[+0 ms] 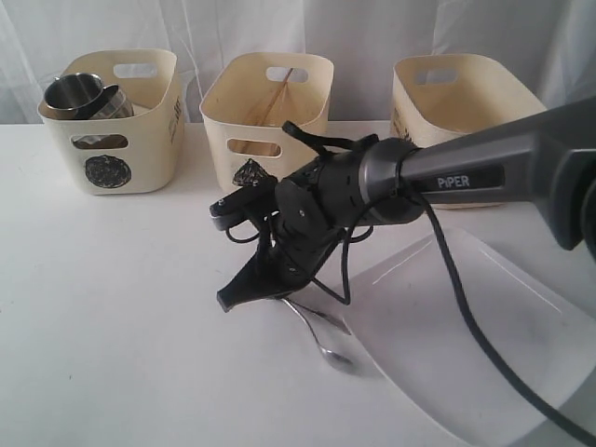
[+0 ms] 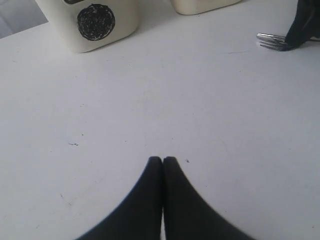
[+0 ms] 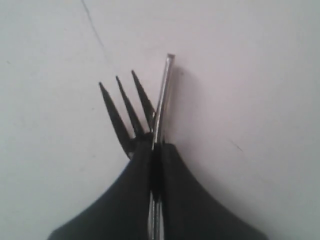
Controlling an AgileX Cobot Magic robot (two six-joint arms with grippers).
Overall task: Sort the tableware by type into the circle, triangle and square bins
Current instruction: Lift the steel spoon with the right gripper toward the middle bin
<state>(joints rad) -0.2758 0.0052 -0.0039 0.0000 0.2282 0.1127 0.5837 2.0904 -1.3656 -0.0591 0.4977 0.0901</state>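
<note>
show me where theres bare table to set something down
Free: the wide stretch of table at the left of the exterior view, between the circle bin and the right gripper. Crowded: centre-right, where that gripper is shut on the spoon, over the fork and beside the square plate.

my right gripper (image 3: pixel 156 149) is matt black plastic; the fork (image 3: pixel 161 105) is glossy steel. upper left in the exterior view, polished metal mugs (image 1: pixel 76 93) sit in a smooth cream plastic tub (image 1: pixel 149 130).
</note>
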